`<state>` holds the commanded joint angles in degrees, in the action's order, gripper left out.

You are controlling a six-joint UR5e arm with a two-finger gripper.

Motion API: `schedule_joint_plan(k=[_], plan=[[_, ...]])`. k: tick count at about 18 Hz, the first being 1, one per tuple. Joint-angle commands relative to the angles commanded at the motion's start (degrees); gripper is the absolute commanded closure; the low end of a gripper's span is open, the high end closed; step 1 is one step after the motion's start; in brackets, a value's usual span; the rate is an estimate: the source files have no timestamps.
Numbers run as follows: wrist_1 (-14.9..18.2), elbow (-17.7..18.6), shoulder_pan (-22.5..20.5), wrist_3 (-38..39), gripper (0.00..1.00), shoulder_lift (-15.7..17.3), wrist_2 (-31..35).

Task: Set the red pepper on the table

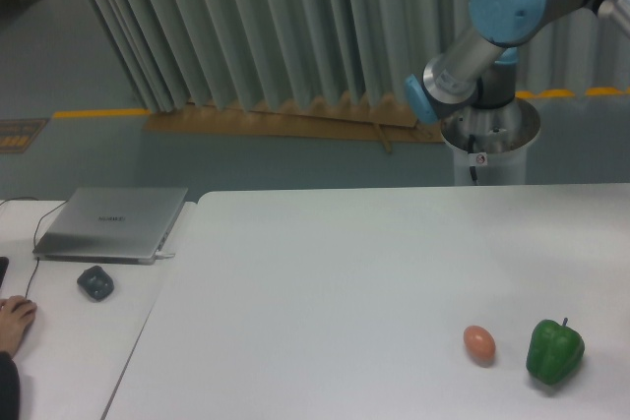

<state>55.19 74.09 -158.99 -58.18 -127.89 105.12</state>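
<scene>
Green pepper (555, 351) and egg-shaped thing (479, 344) are sitting near the surface's (325, 282) front right edge; red pepper and claw are out of view, grip unknowable.

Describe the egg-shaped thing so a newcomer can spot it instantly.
On the big white table, look near the front right edge. Two small items sit there side by side, not touching: the orange-brown egg-shaped thing is the left one, smaller and smoother than the green pepper.

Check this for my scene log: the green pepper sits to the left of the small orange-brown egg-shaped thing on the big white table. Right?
Not quite. In the camera view the green pepper sits to the right of the egg-shaped thing, not the left. Both do rest on the big white table.
</scene>
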Motion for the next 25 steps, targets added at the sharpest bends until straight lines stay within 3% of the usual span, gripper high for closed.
schedule_joint_plan(k=[2, 6, 16, 25], plan=[[0.7, 0.1, 0.0, 0.3, 0.55, 1.0, -1.7], [6.8, 0.9, 0.3, 1.0, 0.55, 4.1, -2.6], [14.5, 2.1, 1.6, 3.3, 0.55, 9.6, -5.3], [22.9, 2.2, 8.9, 12.0, 0.55, 13.0, -8.8]])
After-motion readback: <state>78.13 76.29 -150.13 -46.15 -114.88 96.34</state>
